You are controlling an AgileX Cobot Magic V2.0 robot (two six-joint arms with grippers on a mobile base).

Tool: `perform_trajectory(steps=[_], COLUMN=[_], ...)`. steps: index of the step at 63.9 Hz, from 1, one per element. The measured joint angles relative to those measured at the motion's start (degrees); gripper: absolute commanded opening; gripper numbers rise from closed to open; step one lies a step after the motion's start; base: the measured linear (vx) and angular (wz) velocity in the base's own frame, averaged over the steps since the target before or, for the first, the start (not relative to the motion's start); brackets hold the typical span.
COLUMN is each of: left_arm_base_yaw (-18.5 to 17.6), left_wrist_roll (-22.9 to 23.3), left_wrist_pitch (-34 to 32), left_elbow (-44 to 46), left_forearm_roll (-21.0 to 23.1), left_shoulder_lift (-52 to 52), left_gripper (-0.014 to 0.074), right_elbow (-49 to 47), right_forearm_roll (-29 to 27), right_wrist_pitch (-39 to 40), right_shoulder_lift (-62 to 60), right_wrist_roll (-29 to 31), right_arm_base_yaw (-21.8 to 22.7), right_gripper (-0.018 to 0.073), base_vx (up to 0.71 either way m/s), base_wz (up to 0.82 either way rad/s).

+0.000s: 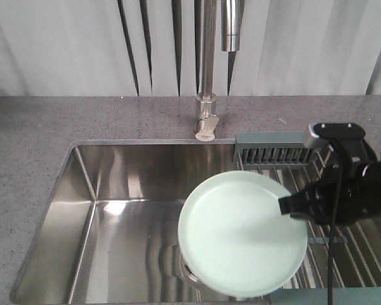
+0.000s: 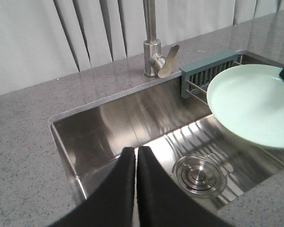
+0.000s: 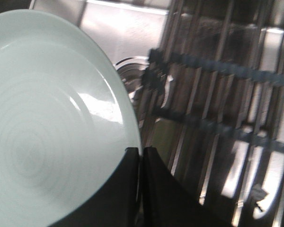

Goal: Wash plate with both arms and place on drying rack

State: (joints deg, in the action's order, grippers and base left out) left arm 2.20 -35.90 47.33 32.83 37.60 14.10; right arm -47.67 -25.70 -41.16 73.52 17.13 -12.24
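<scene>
Right gripper [image 3: 141,153]: nearest the right wrist camera; its two black fingers are closed on the plate's rim, pinching it at the right edge.
Plate [image 1: 241,232]: pale mint-green and bare, held in the air at a slight tilt. It is over the right part of the sink, and its right edge overlaps the rack's left side.
Left gripper [image 2: 136,151]: fingers pressed together with nothing between them, poised in front of the sink, well apart from the plate.
Sink [image 1: 114,210]: steel basin, with the round drain [image 2: 199,175] below the plate's left edge.
Faucet [image 1: 207,63]: stands behind the basin; no running water is visible.
Drying rack [image 1: 276,154]: steel bars across the sink's right end, slotted grey-green end piece at the back.
Step in hand: probably the washing stage, with one arm presenting the plate over the basin.
Next move: the left arm likely needs to reach the plate or the faucet while the right keeps its pinch firm and the plate steady.
</scene>
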Motion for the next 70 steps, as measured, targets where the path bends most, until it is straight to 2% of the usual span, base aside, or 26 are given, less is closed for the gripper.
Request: perform_trajectory(steps=[11,18,25,33,37,44,51,60,67,70], left_arm_base_yaw=[0.0,0.0,0.0,0.0,0.0,0.0,0.0,0.0,0.0,0.0], left_wrist_roll=[0.0,0.0,0.0,0.0,0.0,0.0,0.0,0.0,0.0,0.0], left_wrist_pitch=[0.42,0.42,0.42,0.47,0.47,0.47,0.52,0.52,0.52,0.52], left_elbow=[0.0,0.0,0.0,0.0,0.0,0.0,0.0,0.0,0.0,0.0], left_forearm_roll=[0.0,0.0,-0.05,-0.02,-0.06,-0.06,-0.06,-0.2,-0.2,-0.2], left_shoulder_lift=[0.0,0.0,0.0,0.0,0.0,0.0,0.0,0.0,0.0,0.0], left_gripper=[-0.0006,-0.0006,-0.0006,-0.0006,-0.0006,-0.0006,-0.0006,-0.0006,-0.0006,-0.0006], right_elbow=[2.75,-1.44,-8.07,-14.98,-16.6,-17.4,-16.52,-10.13,-5.04,-3.57], right_forearm_roll=[-4.0,-4.08,-3.95,-3.05,-1.26,5.04,10.38,10.13,8.68,8.42], right_wrist_pitch=[6.13,11.38,14.52,13.78,11.17,3.14,-5.06,-8.61,-6.85,-4.75], right_shoulder_lift=[-1.19,4.12,10.55,15.27,15.47,12.59,7.19,-1.55,-3.77,-3.21], right_wrist_roll=[-4.78,-7.61,-8.58,-9.0,-9.12,-9.61,-10.07,-11.04,-14.03,-15.52], right_arm_base_yaw=[-12.83,-16.64,-15.54,-9.67,-5.77,0.63,3.14,0.61,-5.59,-9.71], right_gripper=[-0.0002,-0.0002,-0.0002,-0.0002,-0.0002,-0.0002,-0.0002,-0.0002,-0.0002,-0.0002], base_vx=[0.0,0.0,0.0,0.0,0.0,0.0,0.0,0.0,0.0,0.0], base_wz=[0.0,0.0,0.0,0.0,0.0,0.0,0.0,0.0,0.0,0.0])
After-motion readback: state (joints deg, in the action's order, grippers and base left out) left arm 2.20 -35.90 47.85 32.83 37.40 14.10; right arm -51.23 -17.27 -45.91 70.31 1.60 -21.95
